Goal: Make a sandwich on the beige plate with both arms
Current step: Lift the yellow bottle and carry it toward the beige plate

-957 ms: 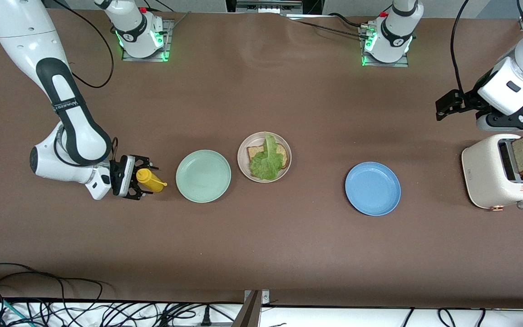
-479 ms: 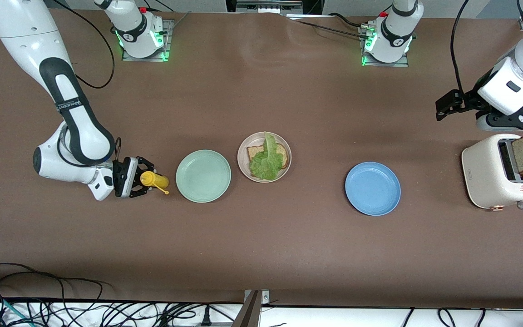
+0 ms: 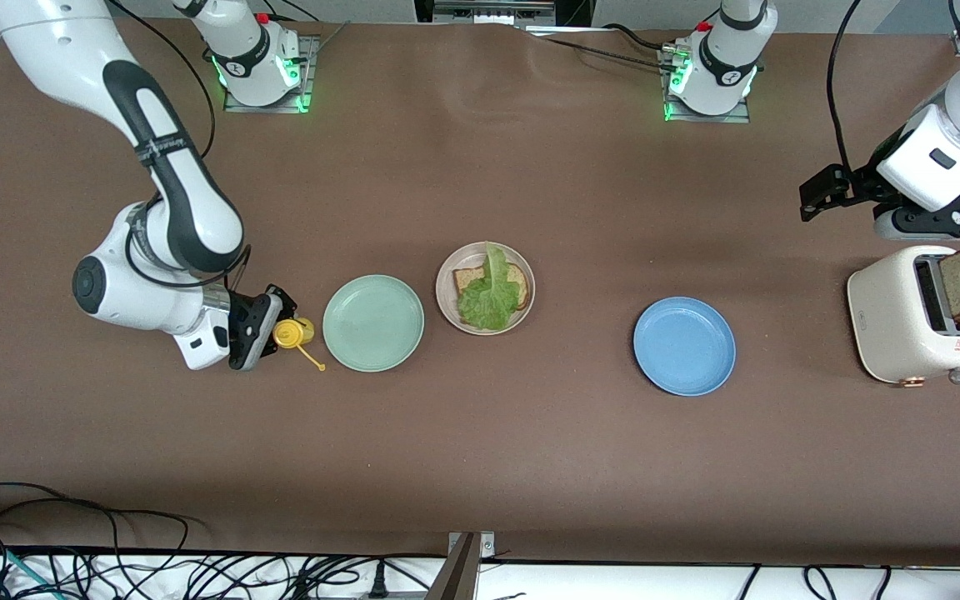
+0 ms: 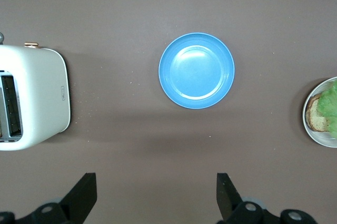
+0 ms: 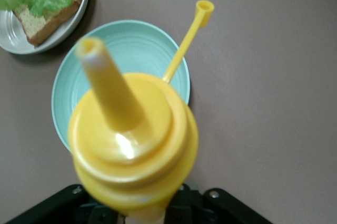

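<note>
Fingers of the right gripper [image 3: 267,329] are clamped on the yellow squeeze bottle [image 3: 292,332]; the left gripper [image 4: 155,195] is spread wide. Ruffled lettuce [image 3: 491,293] on brown bread [image 3: 470,279] is seen on the beige plate [image 3: 447,302], mid-table.

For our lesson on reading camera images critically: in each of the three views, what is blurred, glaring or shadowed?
Right wrist view: the yellow squeeze bottle fills the frame, soft and out of focus, with a small glare spot near its nozzle; the mint-green plate is sharper. Left wrist view: a broad soft shadow band crosses the table beside the blue plate. Front view: evenly lit, the toaster casting a faint shadow.
</note>
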You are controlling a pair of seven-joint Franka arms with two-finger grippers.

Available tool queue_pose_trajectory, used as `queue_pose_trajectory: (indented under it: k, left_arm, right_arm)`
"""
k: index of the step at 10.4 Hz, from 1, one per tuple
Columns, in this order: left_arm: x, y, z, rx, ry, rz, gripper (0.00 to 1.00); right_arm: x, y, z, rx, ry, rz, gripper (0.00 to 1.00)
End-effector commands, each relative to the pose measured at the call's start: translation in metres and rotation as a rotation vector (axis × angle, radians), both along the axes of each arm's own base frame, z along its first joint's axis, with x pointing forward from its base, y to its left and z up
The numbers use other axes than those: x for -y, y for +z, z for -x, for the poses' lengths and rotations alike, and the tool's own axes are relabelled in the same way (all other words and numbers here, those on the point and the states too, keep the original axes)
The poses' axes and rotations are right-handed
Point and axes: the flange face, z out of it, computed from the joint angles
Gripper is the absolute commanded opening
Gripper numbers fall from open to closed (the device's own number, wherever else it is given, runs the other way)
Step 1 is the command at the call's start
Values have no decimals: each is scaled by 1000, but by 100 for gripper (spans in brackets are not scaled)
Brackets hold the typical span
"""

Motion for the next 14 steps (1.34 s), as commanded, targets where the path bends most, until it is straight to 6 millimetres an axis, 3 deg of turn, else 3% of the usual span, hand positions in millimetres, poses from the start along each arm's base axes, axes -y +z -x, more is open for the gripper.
queue_pose_trajectory:
  k: [1, 3, 5, 7, 12, 14]
  left_arm:
    - [0, 5, -3, 1, -19, -5, 100]
    - [0, 6, -2, 4, -19, -5, 100]
    - [0, 6, -3, 3, -19, -5, 100]
    - [-1, 6, -3, 3, -18, -5, 100]
    - [-1, 5, -3, 1, -18, -5, 100]
    - [-1, 5, -3, 1, -18, -5, 100]
  right_arm:
    - [-34, 22, 7, -7, -38, 79, 0]
    - [-81, 53, 16, 52, -76, 229, 0]
    - [-144, 71, 36, 26, -121, 279, 0]
    - [-180, 85, 48, 8, -199, 348, 0]
    - [-249, 66, 80, 33, -226, 492, 0]
    - [-285, 60, 92, 33, -239, 610, 0]
